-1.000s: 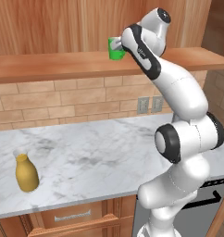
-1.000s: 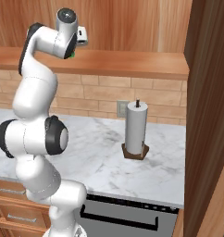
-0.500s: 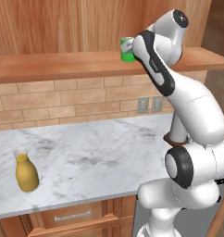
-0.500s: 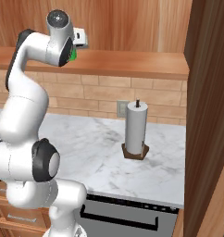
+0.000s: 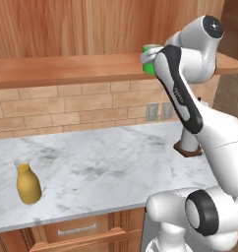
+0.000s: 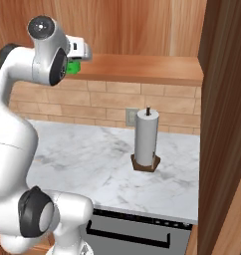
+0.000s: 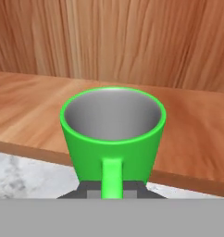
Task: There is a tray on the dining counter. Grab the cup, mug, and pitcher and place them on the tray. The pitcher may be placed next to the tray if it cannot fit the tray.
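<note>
I have the arm reared up tall, elbow bent high, with the wrist folded over so the gripper [image 5: 149,58] sits level with the wooden shelf [image 5: 67,69], at about one o'clock in the left base view and eleven o'clock in the right base view. The jaws are clenched on the handle of the mug [image 7: 113,132]. In the hand view the mug stands upright, mouth up and pale inside showing, its long axis vertical and its handle pointing straight back at six o'clock between the fingertips. It hangs at the shelf's front edge, over the marble counter [image 5: 106,172].

Against the picture from a second ago, the mug has travelled to the right along the shelf in the left base view, and the upper arm has swung right with it, now covering part of the paper towel holder [image 6: 146,142]. The pitcher [image 5: 28,184] stands upright on the counter at eight o'clock, where it was before, well apart from the arm.
</note>
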